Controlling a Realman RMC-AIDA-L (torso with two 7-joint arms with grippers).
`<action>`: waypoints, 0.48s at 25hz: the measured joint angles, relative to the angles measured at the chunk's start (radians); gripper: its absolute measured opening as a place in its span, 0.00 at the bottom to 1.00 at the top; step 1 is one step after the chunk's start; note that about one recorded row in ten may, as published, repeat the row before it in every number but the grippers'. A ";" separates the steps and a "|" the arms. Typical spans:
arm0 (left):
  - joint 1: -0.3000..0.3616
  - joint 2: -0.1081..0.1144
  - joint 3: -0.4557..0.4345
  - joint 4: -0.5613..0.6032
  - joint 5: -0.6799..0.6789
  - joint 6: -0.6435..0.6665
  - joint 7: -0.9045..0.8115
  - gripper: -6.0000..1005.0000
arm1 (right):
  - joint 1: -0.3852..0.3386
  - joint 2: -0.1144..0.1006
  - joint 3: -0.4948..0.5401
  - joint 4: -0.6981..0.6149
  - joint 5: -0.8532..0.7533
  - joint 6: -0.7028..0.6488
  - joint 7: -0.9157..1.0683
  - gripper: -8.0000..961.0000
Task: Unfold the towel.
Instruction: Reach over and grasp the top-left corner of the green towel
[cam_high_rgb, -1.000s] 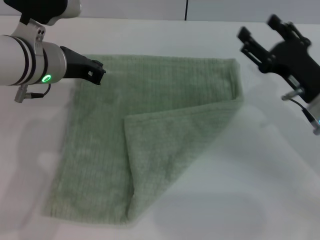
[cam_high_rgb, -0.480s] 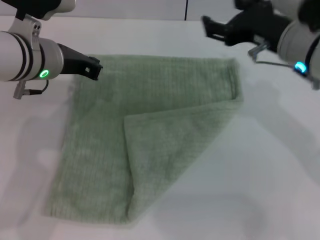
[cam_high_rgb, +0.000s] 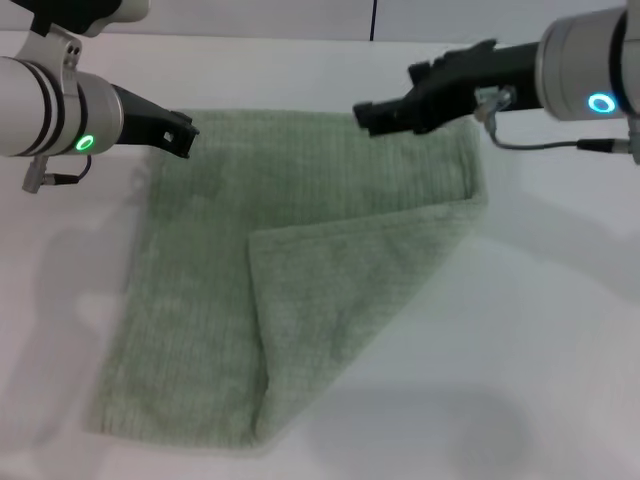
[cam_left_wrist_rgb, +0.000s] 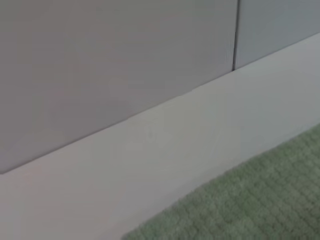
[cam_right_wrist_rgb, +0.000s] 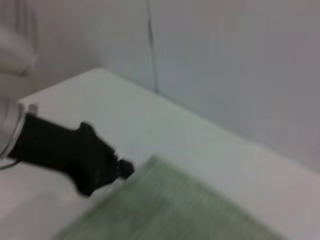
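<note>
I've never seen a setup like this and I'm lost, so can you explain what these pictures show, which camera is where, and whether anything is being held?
This is a two-armed robot at a white table. The wide picture comes from a camera on its head, looking down. The other two come from cameras on its wrists.

On the table lies a pale green towel with one corner folded over onto itself.

The left claw sits at the towel's far left corner. The right wrist camera also sees it, at that corner. The right claw hovers over the towel's far edge. The left wrist camera shows only towel, table and wall.

The left claw is shut and the right claw is open, and neither clearly holds anything.
</note>
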 joint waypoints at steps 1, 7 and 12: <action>0.000 0.000 -0.001 0.003 0.001 0.000 0.000 0.01 | 0.000 0.000 0.000 0.000 0.000 0.000 0.000 0.82; -0.009 0.001 -0.004 0.028 0.009 0.002 0.003 0.01 | 0.019 0.008 -0.065 -0.095 -0.005 0.041 -0.021 0.82; -0.066 0.002 -0.010 0.119 0.010 0.007 0.023 0.01 | 0.005 0.010 -0.151 -0.145 -0.004 -0.021 -0.036 0.82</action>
